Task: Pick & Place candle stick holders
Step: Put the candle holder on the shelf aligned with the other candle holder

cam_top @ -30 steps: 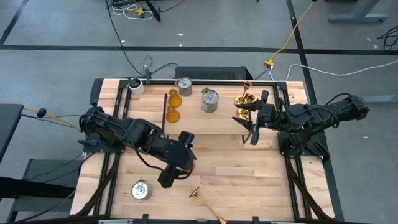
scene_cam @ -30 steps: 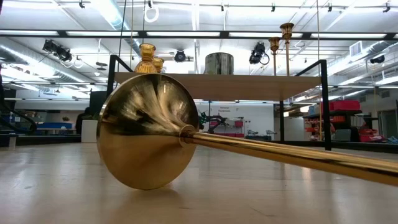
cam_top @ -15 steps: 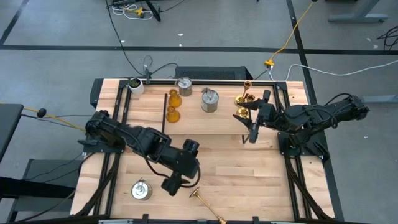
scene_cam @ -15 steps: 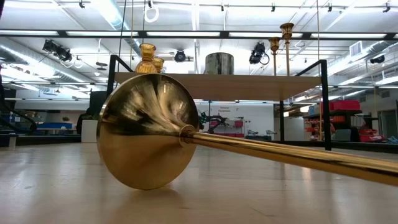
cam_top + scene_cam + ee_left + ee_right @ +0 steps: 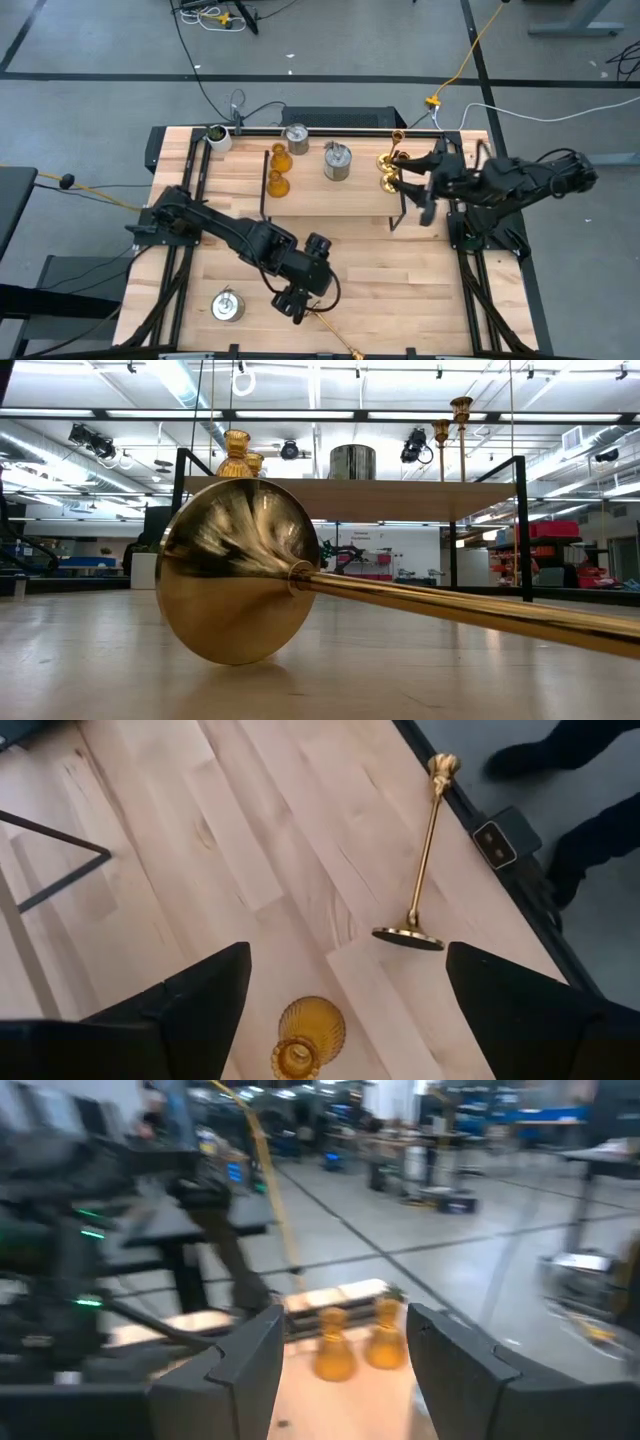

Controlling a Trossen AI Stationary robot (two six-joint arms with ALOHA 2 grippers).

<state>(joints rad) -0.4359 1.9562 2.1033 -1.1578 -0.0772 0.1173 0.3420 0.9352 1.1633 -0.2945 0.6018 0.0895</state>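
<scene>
My left gripper [image 5: 298, 308] hangs open near the table's front edge. An upright amber candle stick holder [image 5: 308, 1040] stands on the table below the gap between its fingers [image 5: 347, 960], untouched; the high view hides it. Just beyond lies a long brass candle stick holder [image 5: 420, 870] on its side, resting on its flared base rim [image 5: 235, 570] and stem. A silver can-shaped holder [image 5: 228, 305] stands at the front left. My right gripper [image 5: 420, 192] waits open and holding nothing at the rack's right end, pointing level.
The wooden rack [image 5: 330, 195] at the back carries two amber holders [image 5: 278, 168], two silver ones [image 5: 338, 160] and brass ones [image 5: 388, 170]. A whitish cup [image 5: 218, 137] stands at the back left. A person's dark shoes [image 5: 540, 760] show past the table's edge.
My left gripper has travelled toward the table's near edge and somewhat rightward, sinking lower, and now hangs beside the lying brass holder's base. My right gripper has drawn back a little toward the table's right edge and rolled about its own axis. Nothing on the table has shifted.
</scene>
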